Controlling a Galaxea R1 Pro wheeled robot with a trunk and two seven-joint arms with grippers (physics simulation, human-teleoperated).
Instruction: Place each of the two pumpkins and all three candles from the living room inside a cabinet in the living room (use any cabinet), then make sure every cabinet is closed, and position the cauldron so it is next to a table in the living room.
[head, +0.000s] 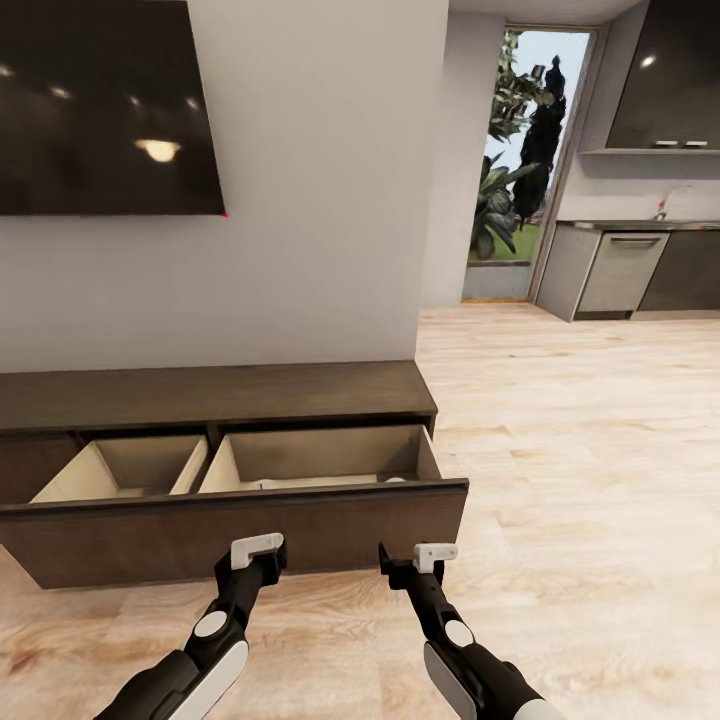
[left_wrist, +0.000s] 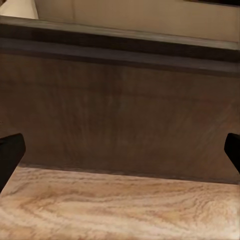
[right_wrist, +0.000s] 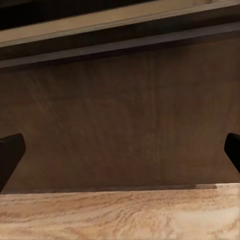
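The cabinet (head: 220, 395) is a long, low dark-brown unit against the wall, and its wide drawer front (head: 250, 530) is pulled out toward me. Two beige compartments (head: 320, 455) show inside; the front board hides their near floor. My left gripper (head: 258, 556) and right gripper (head: 415, 560) hover just before that front, low near the floor. Both are open and hold nothing. The left wrist view has the brown front (left_wrist: 120, 110) between spread fingertips (left_wrist: 10, 155), and the right wrist view has the front (right_wrist: 120, 115) the same way. The pumpkins, candles, cauldron and table are out of view.
A dark TV screen (head: 100, 100) hangs on the wall above the cabinet. Light wood floor (head: 580, 480) spreads out to the right, toward a glass door (head: 520, 170) and grey kitchen units (head: 630, 265) at the back.
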